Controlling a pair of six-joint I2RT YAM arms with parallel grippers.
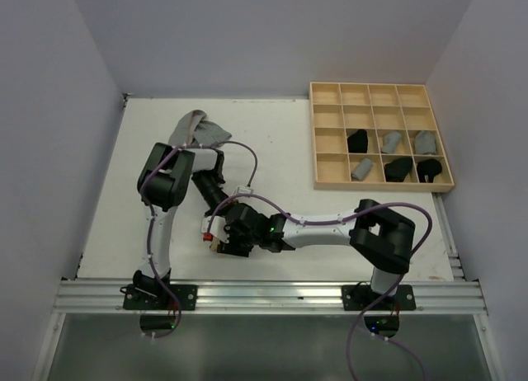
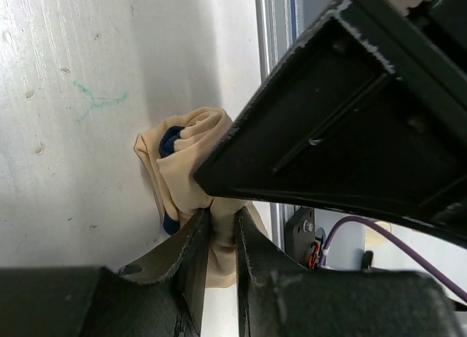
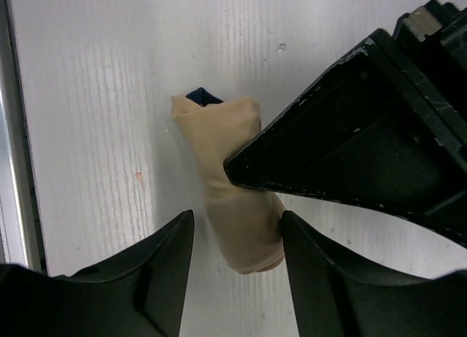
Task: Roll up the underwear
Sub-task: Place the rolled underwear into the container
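Tan underwear [image 3: 222, 169]: I see it rolled into a short tube with dark trim showing at one end. It lies on the table [image 1: 272, 142] well left of the grid tray [image 1: 313, 134], nearer the arm bases than the tray is.
Left gripper [image 2: 222, 242]: my fingers are pinched together on one end of the tan roll.
Right gripper [image 3: 237, 214]: my fingers stand apart with the roll's other end lying between them. I cannot tell whether either one touches the cloth.
Grey garment [image 1: 198, 129]: a loose, unrolled heap, far left of the tray.
Rolled pieces [image 1: 398, 168]: six in the tray's two nearest rows, one per compartment, three black and three grey.
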